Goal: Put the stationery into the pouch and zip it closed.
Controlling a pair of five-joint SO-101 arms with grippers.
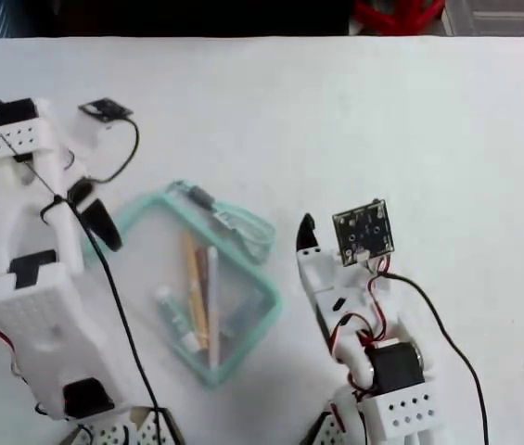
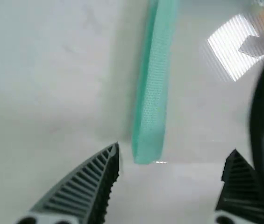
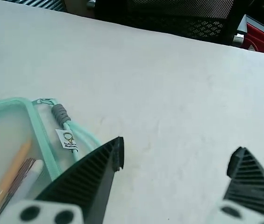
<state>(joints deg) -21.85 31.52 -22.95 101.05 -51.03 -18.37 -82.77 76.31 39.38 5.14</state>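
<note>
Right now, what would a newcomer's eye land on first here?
The clear, mint-trimmed pouch at the middle of the white table, with pens inside it. The left claw stands open at the pouch's edge; the right claw stands open over bare table beside the strap.

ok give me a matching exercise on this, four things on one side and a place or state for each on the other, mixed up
Things
1. pouch
2. pens
3. strap
4. right gripper

Place or state
a. inside the pouch
b. open over bare table, beside the strap
c. lying flat, see-through with a mint edge
d. on the table at the pouch's far corner

Pairs: 1-c, 2-a, 3-d, 4-b
</note>
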